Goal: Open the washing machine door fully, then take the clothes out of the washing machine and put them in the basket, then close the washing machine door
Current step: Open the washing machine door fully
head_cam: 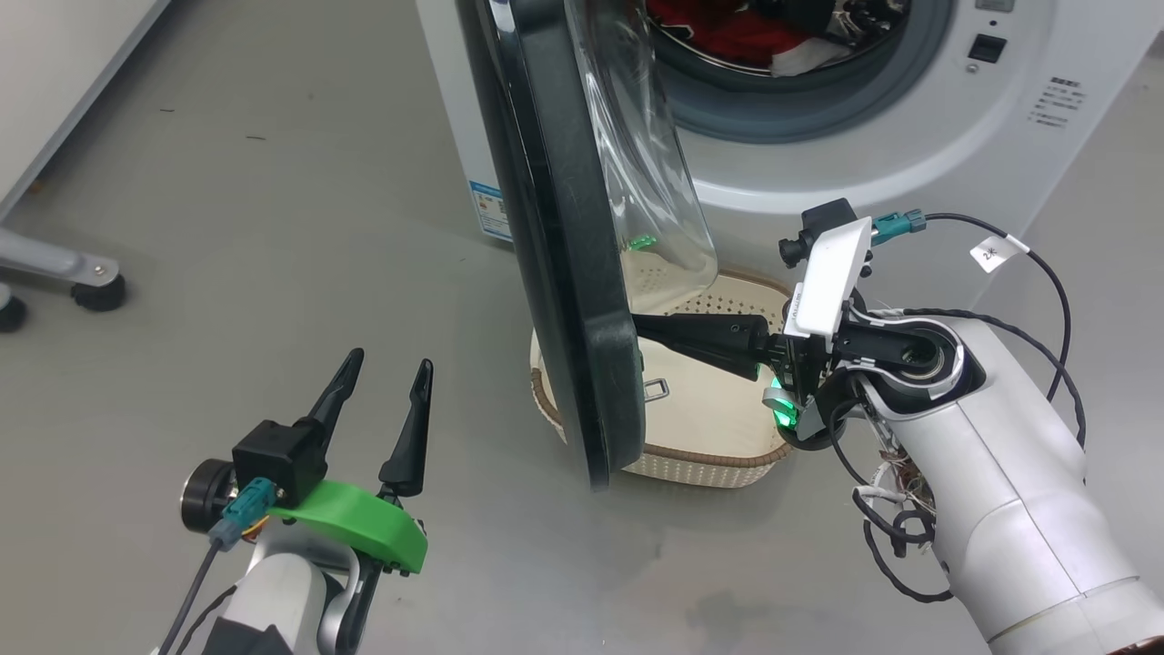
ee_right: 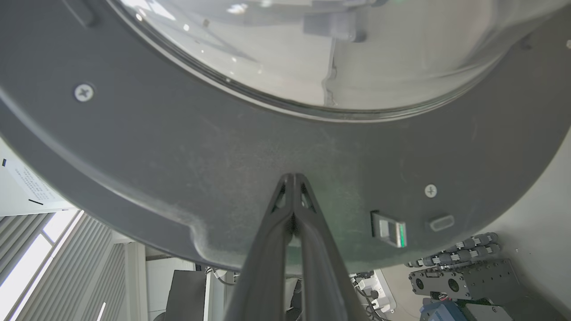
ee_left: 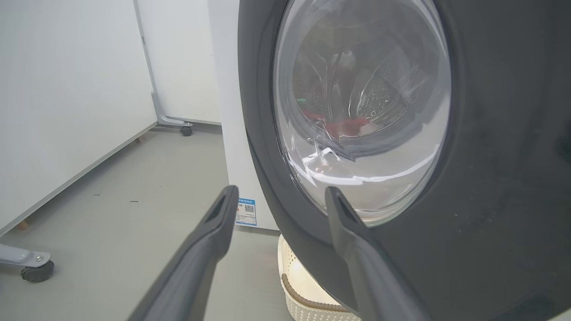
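Observation:
The white washing machine (head_cam: 909, 136) stands at the top, with the red clothes (head_cam: 727, 36) lying in its drum. Its black-framed door (head_cam: 555, 273) is swung partway out and shows edge-on. My right gripper (head_cam: 637, 326) is shut with nothing in it, its fingertips (ee_right: 293, 176) touching the door's inner face (ee_right: 178, 156) below the glass. My left gripper (head_cam: 391, 359) is open on the door's outer side, apart from it. Its fingers (ee_left: 223, 214) frame the door (ee_left: 490, 178), and the clothes (ee_left: 339, 127) show through the glass. The cream basket (head_cam: 709, 428) sits on the floor under the door, partly hidden by it.
A white panel on a castered foot (head_cam: 91, 273) stands at the left, over open grey floor. A blue label sticker (head_cam: 491, 209) marks the machine's side. The door latch (ee_right: 389, 227) sits right of my right fingers. The right arm's cables (head_cam: 1046, 273) hang near the machine front.

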Robot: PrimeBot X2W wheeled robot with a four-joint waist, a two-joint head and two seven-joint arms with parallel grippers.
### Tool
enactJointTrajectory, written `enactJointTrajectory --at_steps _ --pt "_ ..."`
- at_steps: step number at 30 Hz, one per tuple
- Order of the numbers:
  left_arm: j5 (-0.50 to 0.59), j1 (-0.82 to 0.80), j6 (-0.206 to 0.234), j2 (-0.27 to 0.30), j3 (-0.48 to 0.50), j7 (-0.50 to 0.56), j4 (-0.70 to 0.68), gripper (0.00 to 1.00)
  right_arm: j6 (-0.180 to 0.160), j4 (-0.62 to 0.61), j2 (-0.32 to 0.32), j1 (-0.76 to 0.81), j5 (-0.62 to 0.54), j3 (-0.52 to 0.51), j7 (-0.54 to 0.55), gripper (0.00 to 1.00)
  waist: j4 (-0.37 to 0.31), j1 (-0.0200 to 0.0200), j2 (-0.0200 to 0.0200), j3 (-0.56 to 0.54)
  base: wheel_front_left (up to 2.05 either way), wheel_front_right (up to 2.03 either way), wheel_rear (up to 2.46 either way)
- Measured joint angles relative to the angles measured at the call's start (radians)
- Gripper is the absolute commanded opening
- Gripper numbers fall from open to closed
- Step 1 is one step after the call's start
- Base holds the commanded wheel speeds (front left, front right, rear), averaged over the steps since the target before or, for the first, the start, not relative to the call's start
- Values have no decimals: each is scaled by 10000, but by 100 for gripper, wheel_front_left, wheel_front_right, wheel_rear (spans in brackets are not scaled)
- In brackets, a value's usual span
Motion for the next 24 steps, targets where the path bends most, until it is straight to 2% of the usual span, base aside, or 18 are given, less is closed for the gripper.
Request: enactJointTrajectory --at_steps 12,24 --pt "-56 24 8 0 -100 0 -13 100 2 -514 0 244 380 483 -441 0 692 0 0 9 0 0 0" --pt "-84 36 104 0 -61 0 -104 100 2 -984 10 555 951 780 -1106 0 847 0 0 17 0 0 0"
